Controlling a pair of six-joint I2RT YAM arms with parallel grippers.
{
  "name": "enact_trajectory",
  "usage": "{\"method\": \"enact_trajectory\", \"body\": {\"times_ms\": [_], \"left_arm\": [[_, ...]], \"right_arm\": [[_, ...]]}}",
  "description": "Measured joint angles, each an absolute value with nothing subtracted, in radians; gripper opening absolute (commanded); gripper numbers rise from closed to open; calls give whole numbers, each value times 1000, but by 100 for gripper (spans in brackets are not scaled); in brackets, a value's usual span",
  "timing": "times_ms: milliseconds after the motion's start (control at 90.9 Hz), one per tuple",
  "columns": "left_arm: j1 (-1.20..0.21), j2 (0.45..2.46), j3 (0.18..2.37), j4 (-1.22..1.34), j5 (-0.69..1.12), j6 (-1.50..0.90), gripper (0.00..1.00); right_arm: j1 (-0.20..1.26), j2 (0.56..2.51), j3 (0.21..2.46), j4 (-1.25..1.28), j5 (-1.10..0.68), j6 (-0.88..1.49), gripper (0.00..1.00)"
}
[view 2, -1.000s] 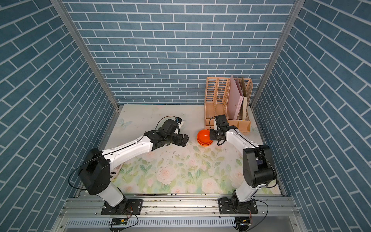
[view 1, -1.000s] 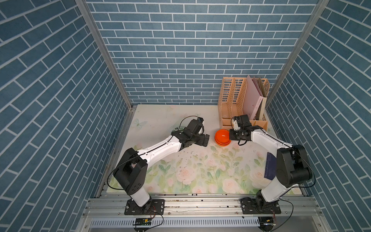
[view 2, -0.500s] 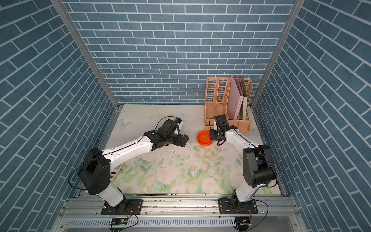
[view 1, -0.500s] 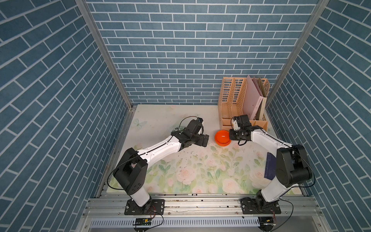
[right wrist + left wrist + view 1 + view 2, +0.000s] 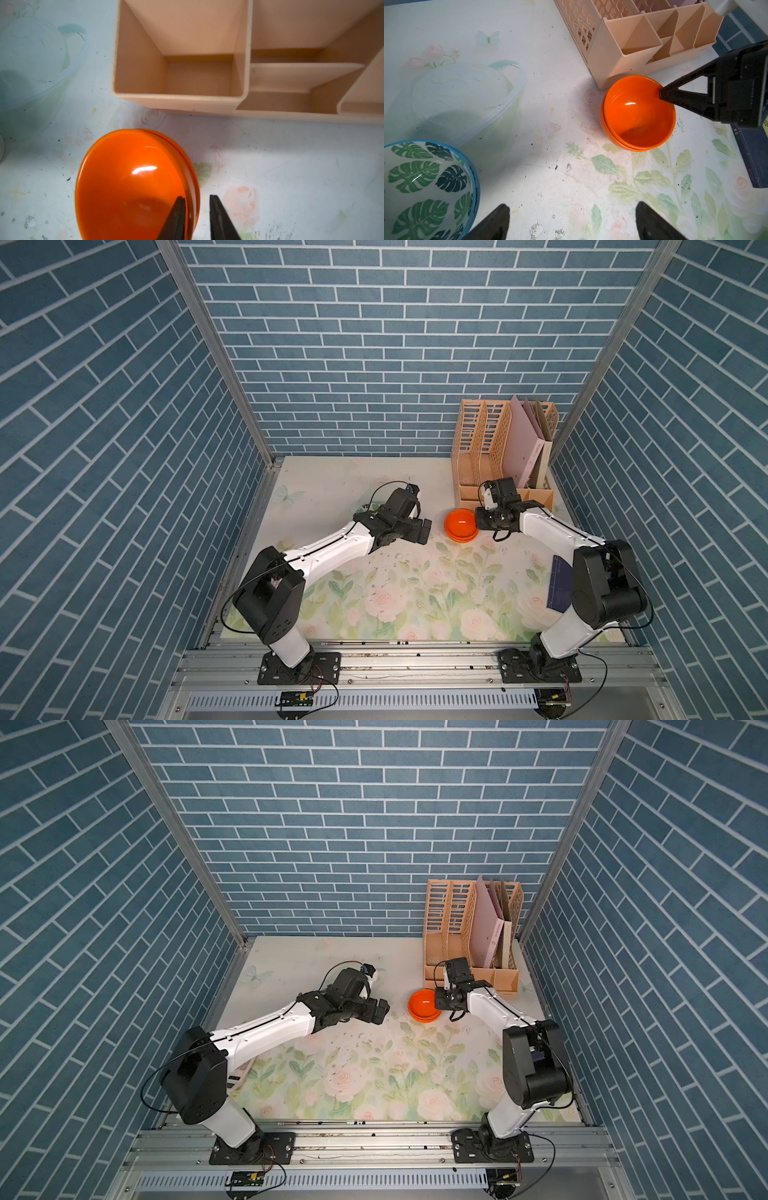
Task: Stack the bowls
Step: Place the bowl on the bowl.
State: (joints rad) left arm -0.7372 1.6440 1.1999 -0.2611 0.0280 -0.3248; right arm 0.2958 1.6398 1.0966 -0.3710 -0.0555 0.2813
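Note:
Two glossy orange bowls (image 5: 459, 524) (image 5: 423, 1003) sit nested on the floral mat, right in front of the organizer. My right gripper (image 5: 196, 207) (image 5: 478, 518) straddles their rim with its jaws slightly open: one finger (image 5: 176, 218) is inside the top orange bowl (image 5: 128, 187), the other stands clear outside. A leaf-print bowl (image 5: 425, 187) with a blue rim stands upright beside my left gripper (image 5: 572, 204) (image 5: 424, 531), which is wide open over bare mat. The left arm hides that bowl in both top views. The orange bowls (image 5: 637, 116) lie ahead of the left gripper.
A tan file organizer (image 5: 478, 456) (image 5: 633, 41) with pink folders stands at the back right, close behind the orange bowls. A clear plastic container (image 5: 463, 93) (image 5: 31, 62) lies near the leaf-print bowl. A dark blue book (image 5: 561, 585) rests by the right arm's base.
My right jaws have opened slightly around the top orange bowl's rim, and that bowl now sits level in the lower one. My left gripper has barely moved.

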Motion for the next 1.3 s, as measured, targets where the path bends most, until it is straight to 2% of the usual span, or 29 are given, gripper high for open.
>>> {"method": "enact_trajectory", "body": {"times_ms": [209,528,759,902,1078,1298], "left_arm": [[-737,1644,1200,-255,28,-325,97],[-737,1638,1195,-254,28,-325,97],[-737,1634,1190,-249,28,-326,97],[-737,1634,1187,-249,28,-326,97],[-737,1633,1187,-249,27,-326,97],[-736,1632,1187,-249,26,-326,97]], "right_arm": [[296,1630,1073,-338,-67,284,11],[295,1630,1056,-313,-69,291,5],[295,1630,1047,-305,-89,299,5],[295,1630,1044,-300,-94,305,10],[295,1629,1042,-295,-97,314,28],[295,1620,1042,-295,-94,317,39]]}}
